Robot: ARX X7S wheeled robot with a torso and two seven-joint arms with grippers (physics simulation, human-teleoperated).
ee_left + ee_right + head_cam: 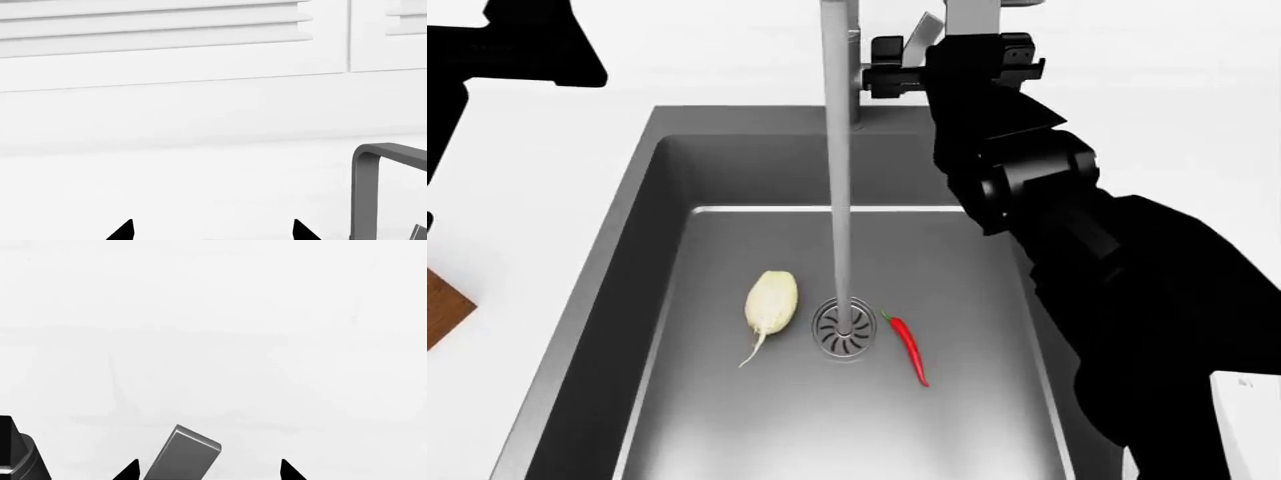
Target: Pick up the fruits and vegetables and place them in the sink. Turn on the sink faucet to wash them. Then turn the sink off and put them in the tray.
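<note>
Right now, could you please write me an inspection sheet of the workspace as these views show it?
Surface: white counter around the sink; water stream visible, running into the drain.
Job's things: root vegetable and chili pepper lie on the sink floor, either side of the drain. Only a brown corner at the head view's left edge, perhaps the tray.
Faucet: spout over the drain; lever between the right jaws.
Clutter: nothing seen.
Grippers: right gripper open at the lever; left gripper open, holding nothing.
Cables: nothing seen.
Surroundings: white louvred cabinet doors.
</note>
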